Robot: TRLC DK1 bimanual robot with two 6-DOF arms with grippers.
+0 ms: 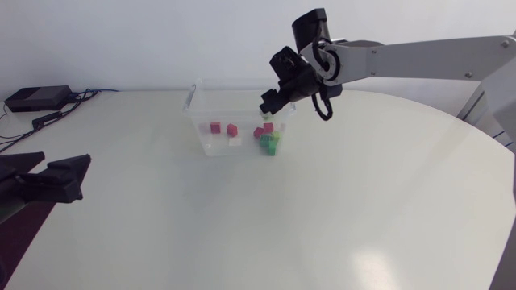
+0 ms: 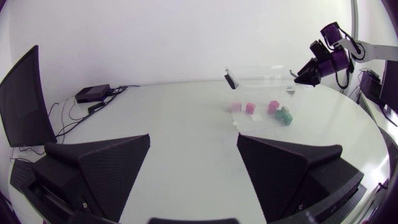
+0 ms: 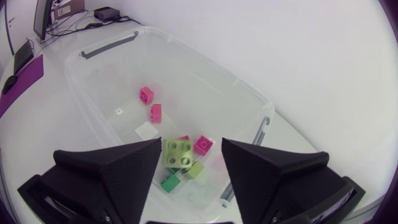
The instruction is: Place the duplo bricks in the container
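Left gripper (image 2: 193,138) sits at the table's nine o'clock edge, fingers wide apart, nothing in them. Further out, at twelve o'clock, there's the clear container (image 1: 196,113), with pink bricks (image 3: 147,94), green bricks (image 3: 170,182) and a white piece (image 3: 147,130) lying inside. Right gripper (image 3: 192,142) hangs over its three o'clock end, fingers spread. A lime brick (image 3: 179,154) lies below and between them, not pinched from both sides. These bricks look light, rigid and smooth-walled, so I'd pinch across two flat sides, never the studs.
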